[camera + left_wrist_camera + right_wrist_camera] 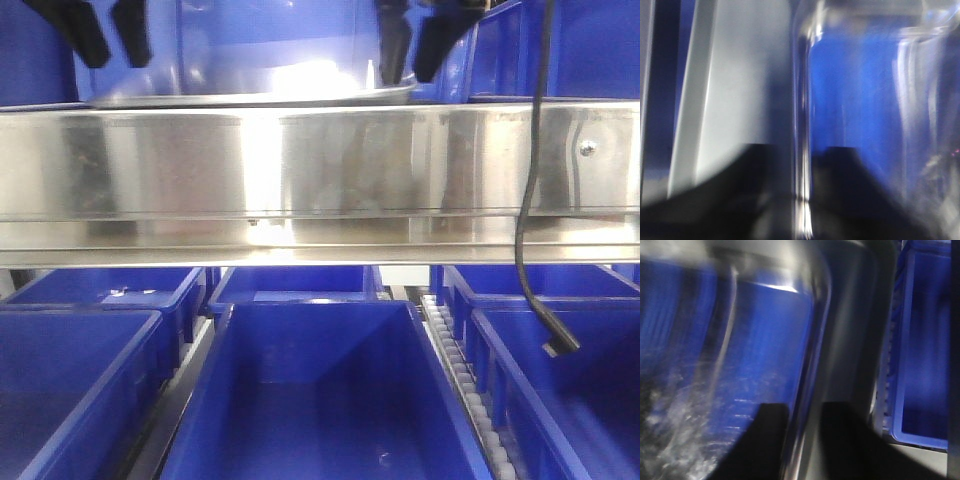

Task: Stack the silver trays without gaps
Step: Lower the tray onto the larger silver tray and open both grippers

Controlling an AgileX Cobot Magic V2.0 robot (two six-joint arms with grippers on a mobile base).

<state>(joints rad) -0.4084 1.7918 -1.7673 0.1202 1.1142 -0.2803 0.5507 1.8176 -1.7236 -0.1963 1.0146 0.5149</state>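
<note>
Steel shelf rail [320, 180] spans view; blue bins [320, 400] below.

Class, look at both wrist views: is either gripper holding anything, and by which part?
Each gripper, left and right, straddles a rim of a silver tray, fingers on either side. Whether they are actually clamped cannot be told through the blur.
</note>
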